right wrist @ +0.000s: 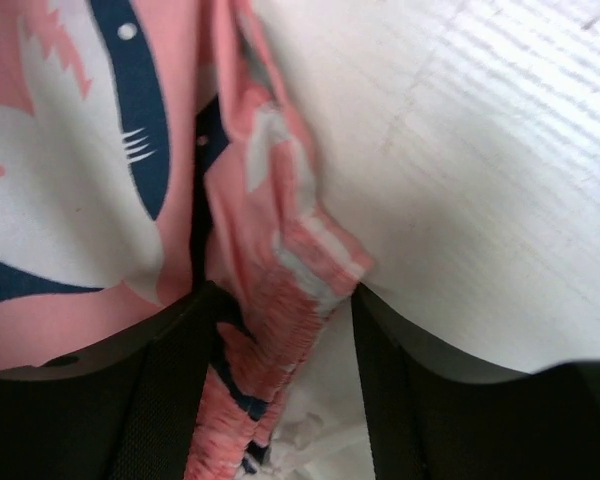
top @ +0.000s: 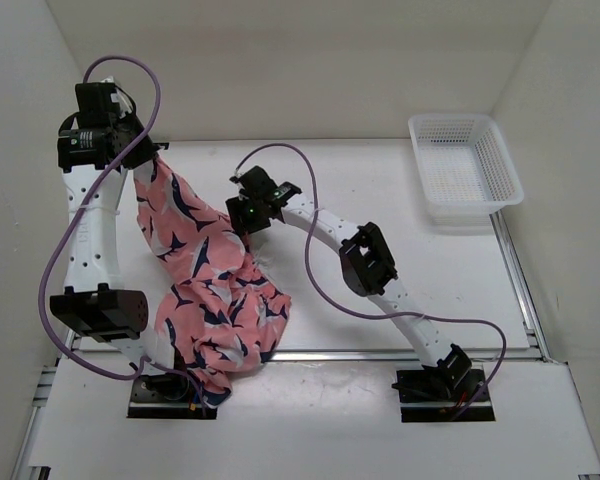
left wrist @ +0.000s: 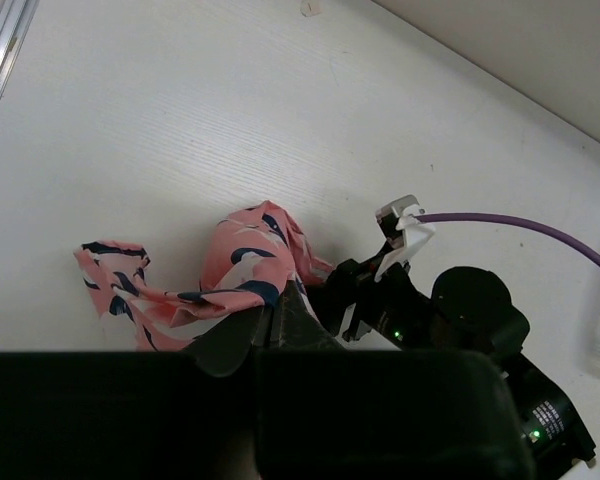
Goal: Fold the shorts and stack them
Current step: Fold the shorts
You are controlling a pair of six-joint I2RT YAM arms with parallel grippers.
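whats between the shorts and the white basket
In the top view: the right arm, its end effector at the shorts, then bare table up to the white basket.

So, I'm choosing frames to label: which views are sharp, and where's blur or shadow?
Top external: even light, faint shadows, shorts sharp. Left wrist: table crisp, dark blurred housing fills the bottom. Right wrist: shorts very close and slightly soft, the fingers dark and unfocused.

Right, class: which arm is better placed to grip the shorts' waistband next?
Right. The right gripper has open jaws straddling the waistband of the shorts; the left gripper is shut on another part, holding it up.
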